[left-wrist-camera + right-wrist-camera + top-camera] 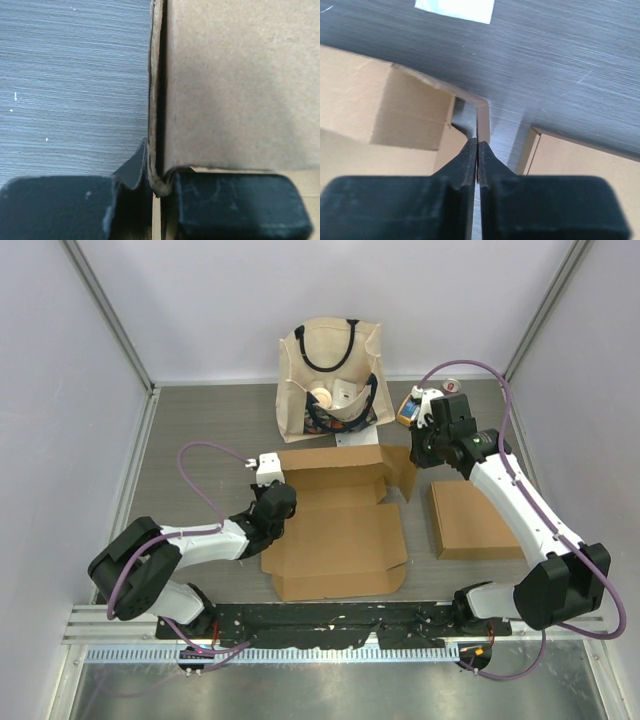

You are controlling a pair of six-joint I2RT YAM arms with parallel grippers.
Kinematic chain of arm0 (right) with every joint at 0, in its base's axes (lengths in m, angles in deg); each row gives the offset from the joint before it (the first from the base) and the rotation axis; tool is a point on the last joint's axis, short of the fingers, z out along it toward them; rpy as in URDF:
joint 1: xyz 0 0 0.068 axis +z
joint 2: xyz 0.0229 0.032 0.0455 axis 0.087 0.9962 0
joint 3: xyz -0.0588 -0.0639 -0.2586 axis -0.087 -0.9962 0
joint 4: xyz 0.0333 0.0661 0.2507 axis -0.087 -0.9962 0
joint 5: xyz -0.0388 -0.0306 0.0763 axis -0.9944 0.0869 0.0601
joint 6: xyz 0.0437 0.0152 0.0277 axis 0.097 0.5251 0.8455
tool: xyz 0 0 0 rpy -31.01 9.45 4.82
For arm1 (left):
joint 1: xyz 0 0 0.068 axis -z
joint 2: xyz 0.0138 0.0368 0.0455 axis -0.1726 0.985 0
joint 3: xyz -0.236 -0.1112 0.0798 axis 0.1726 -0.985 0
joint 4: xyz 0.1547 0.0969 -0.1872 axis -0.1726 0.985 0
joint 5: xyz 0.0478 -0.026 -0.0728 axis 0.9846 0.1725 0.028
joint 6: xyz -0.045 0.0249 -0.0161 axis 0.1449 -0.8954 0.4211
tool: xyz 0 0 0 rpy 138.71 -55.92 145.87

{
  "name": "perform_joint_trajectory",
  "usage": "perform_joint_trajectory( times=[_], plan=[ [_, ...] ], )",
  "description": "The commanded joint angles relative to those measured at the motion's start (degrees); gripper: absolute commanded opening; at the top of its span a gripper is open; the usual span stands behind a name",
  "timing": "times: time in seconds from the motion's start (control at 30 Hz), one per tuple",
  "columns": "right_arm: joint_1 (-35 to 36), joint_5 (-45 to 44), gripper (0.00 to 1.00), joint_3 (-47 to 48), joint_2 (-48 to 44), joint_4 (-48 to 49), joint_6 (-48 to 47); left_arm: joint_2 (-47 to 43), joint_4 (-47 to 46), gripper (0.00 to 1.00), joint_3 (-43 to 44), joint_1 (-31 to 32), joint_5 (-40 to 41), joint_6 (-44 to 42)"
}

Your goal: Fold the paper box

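The left gripper (159, 200) is closed down almost fully on the left edge of the paper box (340, 530). In the left wrist view its two dark fingers (240, 207) sit on either side of a thin upright cardboard wall, one outside over the table (200, 420) and one inside over the box floor, with the wall's edge pinched between them. The right gripper (478, 150) is also drawn nearly together. Its fingertips (467, 160) meet on the narrow edge of a standing flap at the box's far right corner, and the cardboard runs down between the tips, so it has hold of that flap. The box itself lies in the middle of the table between the two arms. It is still mostly spread open, with a broad flat panel toward the arm bases and a shallower section behind it whose walls are partly raised. The flap held by the right gripper stands tilted above the grey surface, apart from the flat cardboard piece (472, 520) that lies to the right of the box, beneath the right arm. A cloth tote bag (330, 360) stands at the back of the table behind the box, and a white slip (455, 7) lies on the table just beyond the box's far edge.
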Motion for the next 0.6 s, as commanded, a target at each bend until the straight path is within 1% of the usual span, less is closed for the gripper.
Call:
perform_joint_trajectory(
  times=[0.0,0.03,0.07,0.13,0.2,0.33,0.43,0.47,0.5,0.53,0.57],
  plan=[
    [1.5,4.7,0.03,3.4,-2.6,0.7,9.3,0.2,2.1,0.00,-1.3,0.2,-2.2,0.2],
    [2.0,4.8,0.01,3.7,-3.1,0.7,11.7,0.0,2.1,0.00,-1.2,0.2,-2.3,0.2],
    [2.0,4.6,0.01,3.8,-3.2,0.9,16.3,-0.1,2.1,0.00,-1.3,0.2,-2.3,0.2],
    [3.0,4.6,0.01,4.9,-3.1,0.2,18.9,-0.3,2.1,0.00,-1.3,0.2,-2.4,0.1],
    [4.1,2.6,0.01,6.2,-2.1,-1.5,22.1,-0.4,2.1,0.00,-1.3,0.2,-2.5,0.0],
    [6.8,0.7,0.01,7.7,-1.4,-3.8,26.8,-0.1,2.2,0.00,-1.3,0.2,-2.5,-0.2],
    [8.5,-0.2,0.01,6.5,-2.0,-2.4,27.5,-0.5,2.6,0.00,-1.2,0.1,-4.2,-0.7],
    [8.8,-0.4,0.01,5.7,-2.2,-1.6,27.1,-0.8,2.7,0.01,-1.2,0.2,-4.8,-0.8],
    [8.9,-0.7,0.01,4.6,-2.8,-0.6,26.9,-1.2,3.5,0.04,-1.2,0.2,-5.0,-0.7],
    [8.9,-0.8,0.01,2.1,-4.1,1.8,26.5,-2.4,4.1,0.14,-1.1,0.2,-5.0,-0.2],
    [9.0,-0.3,0.01,0.7,-4.9,3.1,26.4,-3.2,5.3,0.18,-1.2,0.2,-4.8,0.2]
  ],
)
